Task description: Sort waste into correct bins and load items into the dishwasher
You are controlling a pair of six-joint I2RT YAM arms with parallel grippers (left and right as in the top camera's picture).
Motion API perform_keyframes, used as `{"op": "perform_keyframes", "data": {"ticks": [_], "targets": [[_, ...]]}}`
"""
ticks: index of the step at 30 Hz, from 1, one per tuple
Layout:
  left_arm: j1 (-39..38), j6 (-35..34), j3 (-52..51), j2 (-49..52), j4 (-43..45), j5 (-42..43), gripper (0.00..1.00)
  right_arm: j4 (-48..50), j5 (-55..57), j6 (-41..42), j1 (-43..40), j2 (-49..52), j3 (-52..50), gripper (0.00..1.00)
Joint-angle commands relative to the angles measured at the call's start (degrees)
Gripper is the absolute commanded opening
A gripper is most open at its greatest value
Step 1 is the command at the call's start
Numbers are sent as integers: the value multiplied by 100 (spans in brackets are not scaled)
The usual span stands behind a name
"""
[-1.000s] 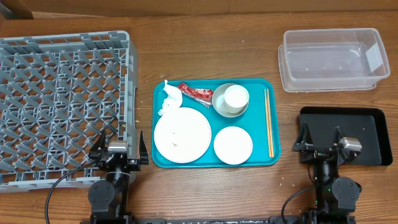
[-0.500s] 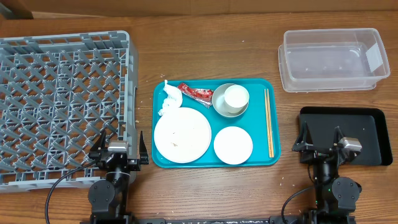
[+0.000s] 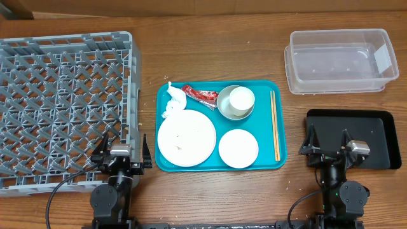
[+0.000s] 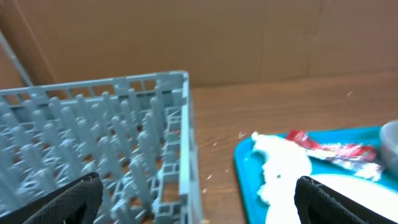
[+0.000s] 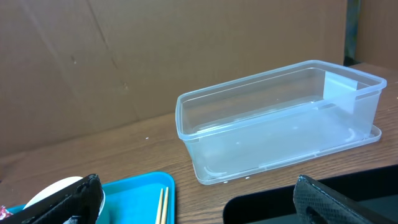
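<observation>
Change: none; your arms sit parked as before, sorting unstarted.
Left gripper (image 3: 124,149): fingers wide, empty, 7 o'clock.
Right gripper (image 3: 329,144): wide, empty, 4 o'clock, at edge of shallow black rectangular tray (image 3: 375,130).
Waste: crumpled white paper napkin (image 3: 172,102), 11 o'clock on teal plastic serving tray (image 3: 264,102).
Obstruction: none seen.

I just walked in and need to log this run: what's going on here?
Nothing is being handled yet. The left end effector and right end effector are both open and empty at the table's near edge. The napkin, red wrapper, metal bowl with the cup inside, large plate, small dish and chopsticks sit on the teal tray. The dish rack, clear tub and black tray look empty.
</observation>
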Motion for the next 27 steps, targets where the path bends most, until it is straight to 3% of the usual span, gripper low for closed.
{"op": "perform_keyframes", "data": {"ticks": [1, 3, 5, 9, 12, 15, 17, 22, 23, 27], "targets": [[13, -1779, -15, -55, 581, 1961, 100, 35, -33, -44, -28, -52, -57, 100], [15, -3047, -15, -55, 1377, 3316, 100, 35, -33, -44, -28, -52, -57, 100], [15, -3471, -15, -55, 2210, 3652, 100, 35, -33, -44, -28, -52, -57, 100], [15, -3976, 17, -55, 4358, 3460, 100, 35, -33, -44, -28, -52, -57, 100], [15, -3989, 337, -39, 4251, 3038, 100, 35, -33, -44, -28, -52, -57, 100], [15, -3250, 1416, 372, 2317, 2975, 100, 35, -33, -44, -28, -52, -57, 100], [15, -2367, 2444, 1075, 715, 3220, 100, 35, -33, -44, -28, -52, -57, 100], [-13, -815, 5482, 3814, -2992, 3731, 100, 35, -33, -44, -28, -52, -57, 100], [-63, -422, 6478, 4704, -4105, 3674, 100, 35, -33, -44, -28, -52, -57, 100], [-153, -238, 8365, 6443, -5786, 3644, 100, 35, -33, -44, -28, -52, -57, 100]]}}
